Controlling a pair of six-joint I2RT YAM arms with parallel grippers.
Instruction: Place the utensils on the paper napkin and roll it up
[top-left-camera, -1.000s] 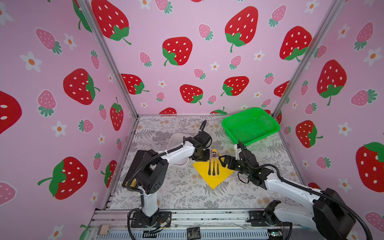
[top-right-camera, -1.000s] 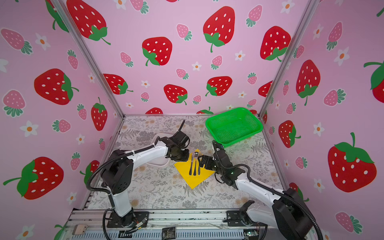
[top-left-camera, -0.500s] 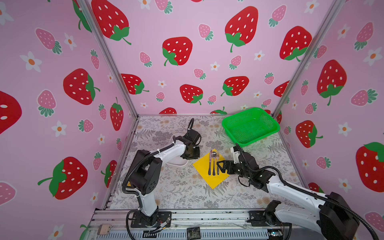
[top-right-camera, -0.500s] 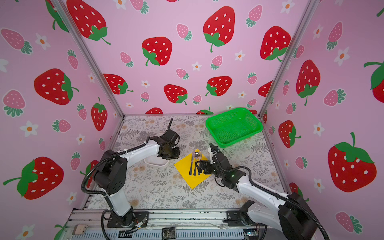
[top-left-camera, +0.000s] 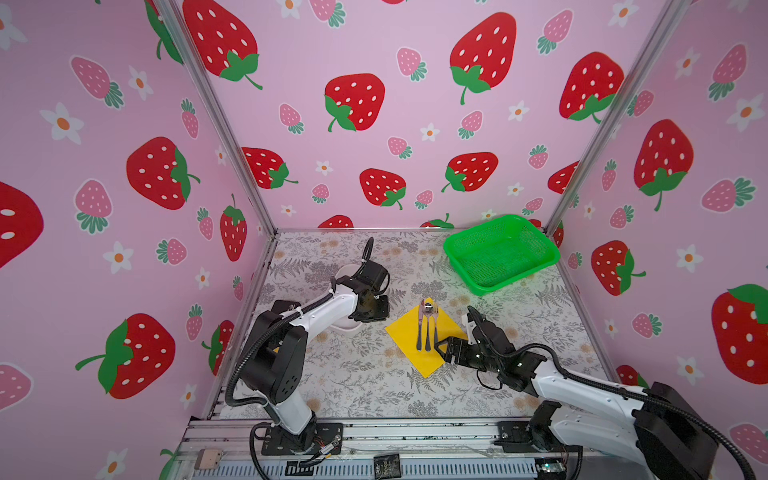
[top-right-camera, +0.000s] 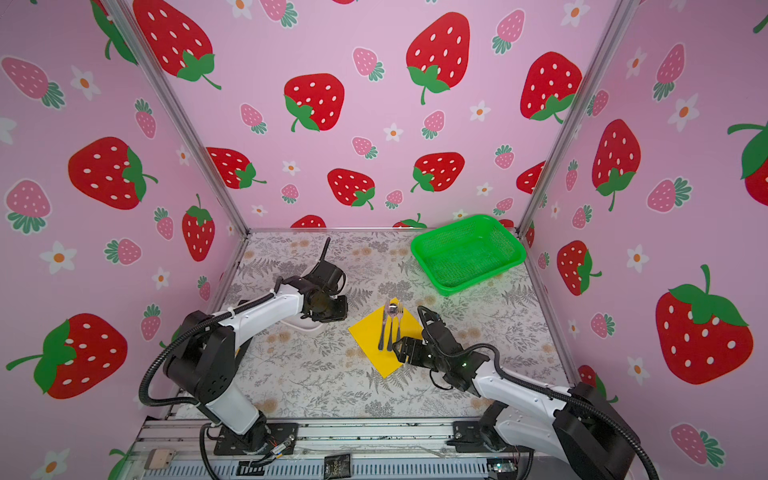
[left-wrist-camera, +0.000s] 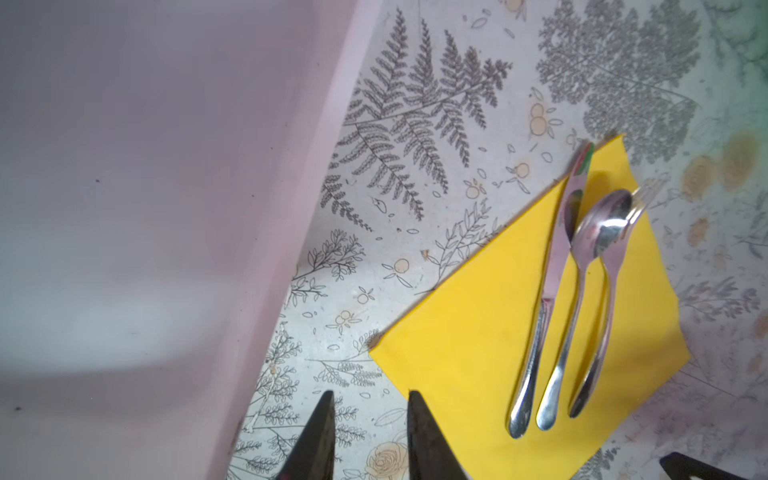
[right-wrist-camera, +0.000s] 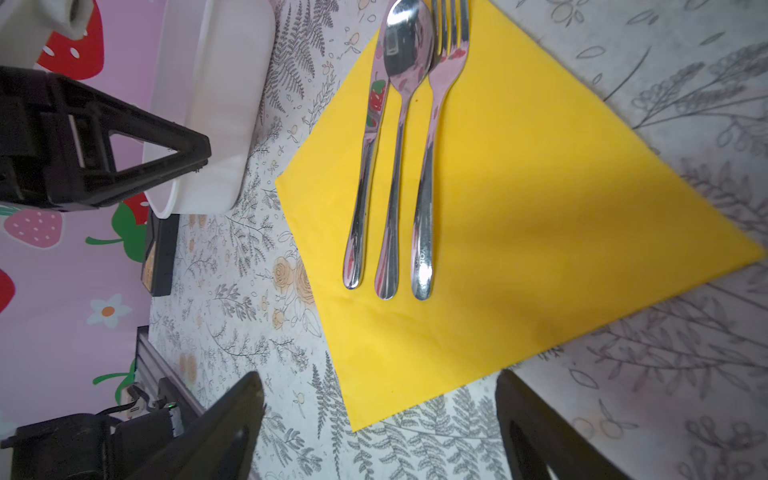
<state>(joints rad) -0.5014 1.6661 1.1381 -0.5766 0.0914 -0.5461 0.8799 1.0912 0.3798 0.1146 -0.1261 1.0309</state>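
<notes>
The yellow paper napkin (top-left-camera: 409, 332) (top-right-camera: 370, 334) lies flat as a diamond in both top views. The utensils (top-left-camera: 428, 328) (top-right-camera: 390, 328), a knife, spoon and fork, lie side by side on it, heads at its far corner. They also show in the wrist views as utensils (left-wrist-camera: 577, 311) (right-wrist-camera: 399, 166) on the napkin (left-wrist-camera: 457, 353) (right-wrist-camera: 540, 208). My left gripper (top-left-camera: 374, 309) (left-wrist-camera: 370, 397) hovers left of the napkin, jaws a little apart and empty. My right gripper (top-left-camera: 446, 349) (right-wrist-camera: 378, 378) is wide open at the napkin's near right edge, holding nothing.
A white dish (top-left-camera: 345, 328) (right-wrist-camera: 216, 104) sits under my left wrist, just left of the napkin. A green mesh basket (top-left-camera: 463, 269) stands at the back right. Strawberry-printed walls close three sides, and a metal rail runs along the front.
My left gripper has pulled away from the napkin's far end, leftward over the white dish. My right gripper has slid along the napkin's right edge toward its near corner.
</notes>
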